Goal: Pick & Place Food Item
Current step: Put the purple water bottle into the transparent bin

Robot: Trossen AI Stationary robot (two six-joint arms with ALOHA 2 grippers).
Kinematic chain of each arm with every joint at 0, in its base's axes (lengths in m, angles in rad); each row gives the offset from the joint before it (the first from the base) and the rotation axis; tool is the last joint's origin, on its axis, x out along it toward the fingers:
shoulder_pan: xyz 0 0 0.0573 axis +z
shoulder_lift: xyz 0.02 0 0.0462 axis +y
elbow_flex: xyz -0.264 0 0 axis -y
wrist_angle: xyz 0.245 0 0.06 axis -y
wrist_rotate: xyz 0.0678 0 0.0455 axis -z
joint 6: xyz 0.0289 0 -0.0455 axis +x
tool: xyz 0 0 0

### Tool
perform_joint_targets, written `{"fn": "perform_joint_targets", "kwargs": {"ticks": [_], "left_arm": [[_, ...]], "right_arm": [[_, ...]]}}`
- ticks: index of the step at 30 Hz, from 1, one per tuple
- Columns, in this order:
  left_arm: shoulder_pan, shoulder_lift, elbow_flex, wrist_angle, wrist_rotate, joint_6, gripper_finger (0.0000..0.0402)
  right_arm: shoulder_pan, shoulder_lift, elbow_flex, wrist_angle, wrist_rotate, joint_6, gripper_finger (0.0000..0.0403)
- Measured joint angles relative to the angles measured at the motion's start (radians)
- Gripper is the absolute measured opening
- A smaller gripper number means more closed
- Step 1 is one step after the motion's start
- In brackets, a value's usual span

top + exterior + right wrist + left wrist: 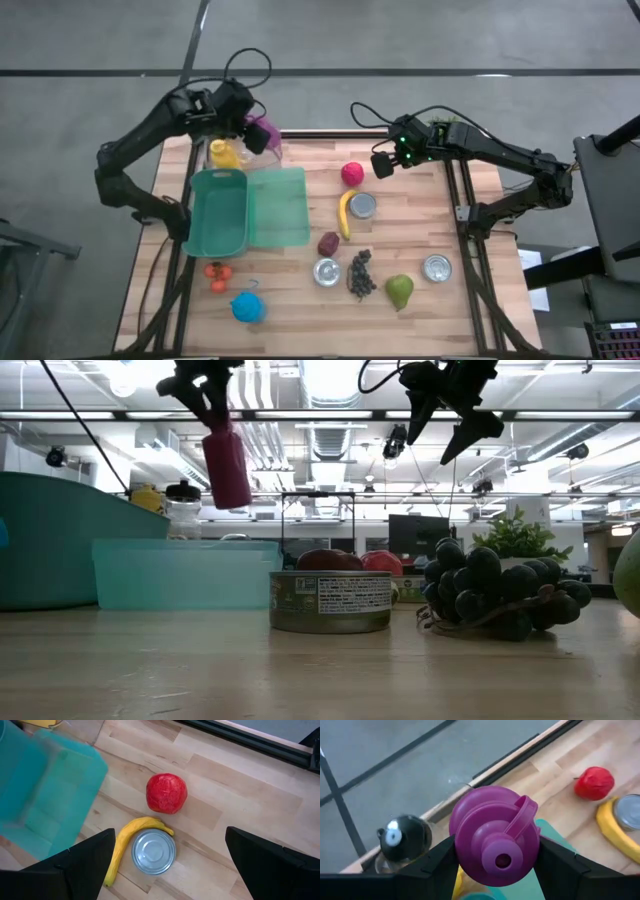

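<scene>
Left claw point(258, 133) is clamped on a purple bottle point(494, 836), holding it aloft near the far edge of the teal container point(222, 243). Right claw point(384, 165) hangs spread and empty above the red fruit point(166, 793), banana point(128, 841) and can point(153, 852) on the worktop point(420, 225).

Judged step: carry underway. Next move calls for centring the bottle over the container, lowering, then letting go.

The green pear point(630, 574) is cut off by the low view's edge.
</scene>
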Motion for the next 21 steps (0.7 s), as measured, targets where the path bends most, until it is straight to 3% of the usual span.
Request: {"fn": "perform_joint_targets", "kwargs": {"ticks": [21], "left_arm": [[0.239, 0.191, 0.005, 0.049, 0.124, 0.195, 0.0223]], "right_arm": [[0.0, 0.0, 0.0, 0.0, 0.0, 0.0, 0.0378]]}}
